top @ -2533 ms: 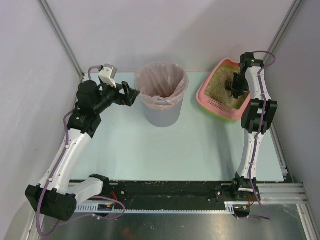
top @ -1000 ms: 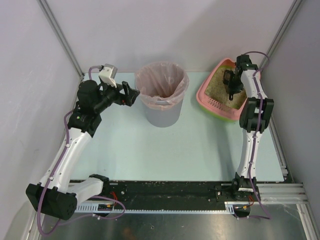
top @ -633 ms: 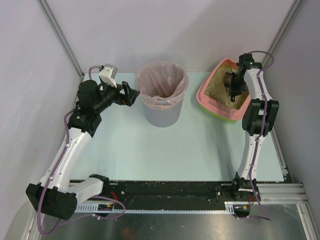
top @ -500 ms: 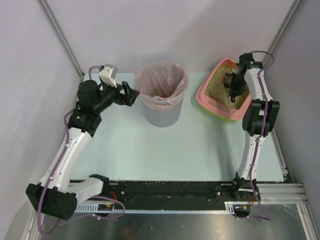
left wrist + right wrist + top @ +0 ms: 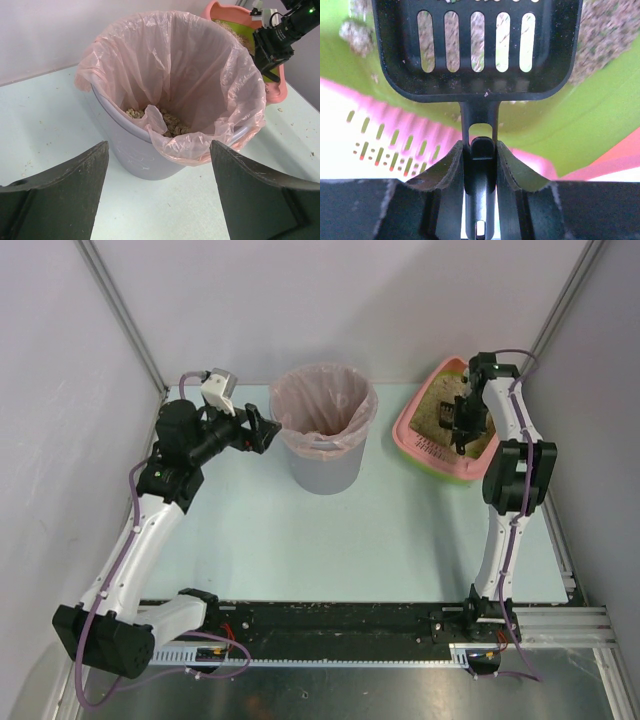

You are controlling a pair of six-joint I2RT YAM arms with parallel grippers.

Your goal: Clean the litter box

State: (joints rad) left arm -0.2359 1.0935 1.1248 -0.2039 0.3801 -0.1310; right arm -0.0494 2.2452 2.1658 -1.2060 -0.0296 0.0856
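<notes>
Gripping the thin handle of a small black slotted plastic scoop (image 5: 475,55), the right fingers (image 5: 445,170) are pinched in hard on both sides of it, with no gap that I can see. The scoop's blade is over the shallow pink plastic litter box (image 5: 424,446) with the green inner rim, which sits at the far right corner of the bench (image 5: 380,530). Sandy beige granules (image 5: 600,35) show through the slots. From where I stand I cannot tell whether the blade touches the litter or hangs just above it. The handle crosses the box's slotted pink ledge (image 5: 395,137), the side nearest the middle of the bench.

Over toward the far left corner, the left fingers (image 5: 65,192) are spread wide and hold nothing. They point at the round grey plastic bin (image 5: 325,468) lined with a pinkish bag (image 5: 165,60), which stands at the middle of the far edge. Those fingers are just beside the bin's left side, not touching it. A small heap of beige clumps (image 5: 170,122) lies at the bottom of the bag. Bin and litter box stand near each other but apart.
</notes>
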